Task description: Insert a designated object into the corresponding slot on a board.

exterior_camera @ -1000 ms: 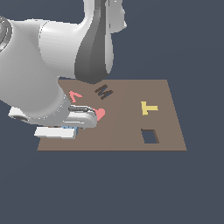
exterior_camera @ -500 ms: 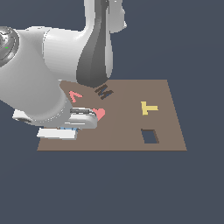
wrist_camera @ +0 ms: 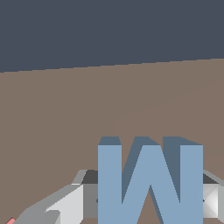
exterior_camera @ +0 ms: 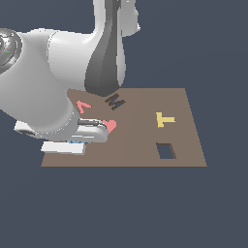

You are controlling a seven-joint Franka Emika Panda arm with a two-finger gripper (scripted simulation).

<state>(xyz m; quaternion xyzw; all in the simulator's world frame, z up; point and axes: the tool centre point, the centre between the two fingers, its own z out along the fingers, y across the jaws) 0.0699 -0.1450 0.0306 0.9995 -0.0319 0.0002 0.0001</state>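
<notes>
In the wrist view the light-blue M block [wrist_camera: 148,179] fills the space between my gripper [wrist_camera: 151,205] fingers. A grey finger [wrist_camera: 65,205] presses one flank and the other finger [wrist_camera: 212,201] presses the opposite flank, so the gripper is shut on it. In the exterior view the gripper [exterior_camera: 72,143] sits low over the brown board [exterior_camera: 145,160] at its near corner on the exterior view's left, with only a sliver of blue showing under the hand. The dark M-shaped slot [exterior_camera: 115,100] lies farther back on the board, apart from the gripper and just below the arm's dark link.
A pink heart [exterior_camera: 111,126] lies right beside the hand, and a pink V shape [exterior_camera: 83,106] sits behind it. A yellow T [exterior_camera: 164,119] and a dark rectangular hole [exterior_camera: 166,150] are toward the exterior view's right. The bulky white arm hides the board's left part.
The arm's upper links have shifted slightly. The hand has barely moved and stays at the same corner of the board.
</notes>
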